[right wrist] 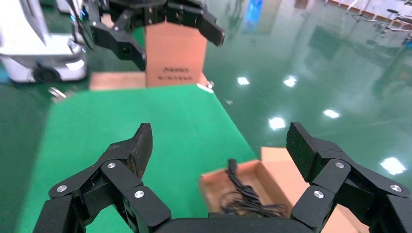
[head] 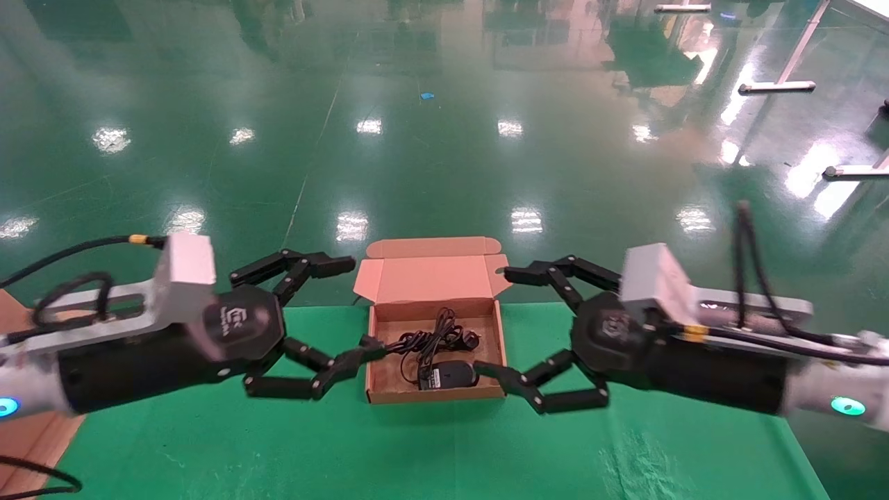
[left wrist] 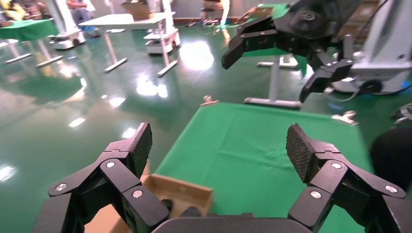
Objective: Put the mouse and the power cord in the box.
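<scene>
mouse (head: 450,374) is in the box (head: 435,394), near the front wall, white label showing. power cord (head: 436,338) sits bundled just behind it, also inside, plug head toward the right wall. so both items look packed; what's left by my read is closing the lid (head: 432,276), which stands open at the back with side flaps out

left gripper (head: 342,311) hangs at the box's left side, fingers spread wide, holding nothing. its lower fingertip is at the left wall rim, touching or just beside it, can't tell which. right gripper (head: 499,322) mirrors it on the right, also spread and empty, lower finger reaching over the right wall close to the mouse

symmetric flanking pose reads as either clearing out after the drop or lining up for the flaps. wrist views confirm both sets of pads apart with the green table cover (head: 292,444) and part of the box between them, the cord inside it showing in the right view

risk: right finger could nudge the mouse or snag the thin cable when it moves
</scene>
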Robot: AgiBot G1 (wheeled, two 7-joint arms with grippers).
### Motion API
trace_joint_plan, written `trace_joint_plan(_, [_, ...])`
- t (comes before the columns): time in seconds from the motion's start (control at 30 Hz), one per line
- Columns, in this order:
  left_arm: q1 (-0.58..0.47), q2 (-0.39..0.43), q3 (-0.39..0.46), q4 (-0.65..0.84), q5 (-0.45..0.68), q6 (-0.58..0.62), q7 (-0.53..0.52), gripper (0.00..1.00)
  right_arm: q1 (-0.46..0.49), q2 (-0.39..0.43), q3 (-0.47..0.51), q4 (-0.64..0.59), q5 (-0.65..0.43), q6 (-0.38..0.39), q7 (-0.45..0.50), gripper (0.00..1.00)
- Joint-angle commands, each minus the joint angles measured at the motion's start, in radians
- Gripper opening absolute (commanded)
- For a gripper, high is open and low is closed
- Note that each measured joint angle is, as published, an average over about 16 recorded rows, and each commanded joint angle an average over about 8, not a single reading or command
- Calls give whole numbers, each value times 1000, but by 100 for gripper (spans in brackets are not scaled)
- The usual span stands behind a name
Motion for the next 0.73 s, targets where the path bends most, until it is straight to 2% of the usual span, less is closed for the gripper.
trace_joint_plan(0.03, [18,-18,-19,-36,-13,20,-30,100,-21,26,16,32,29,-21,28,100])
trace_joint_plan(0.5, [143,-141,-150,-283,-106,156,-238,100,-165,203,127,254,225,-162,222,100])
trace_joint_plan(0.73, [177,-175,-186,-352,-131,194,-289,100,-198,246,151,310,274,-194,264,100])
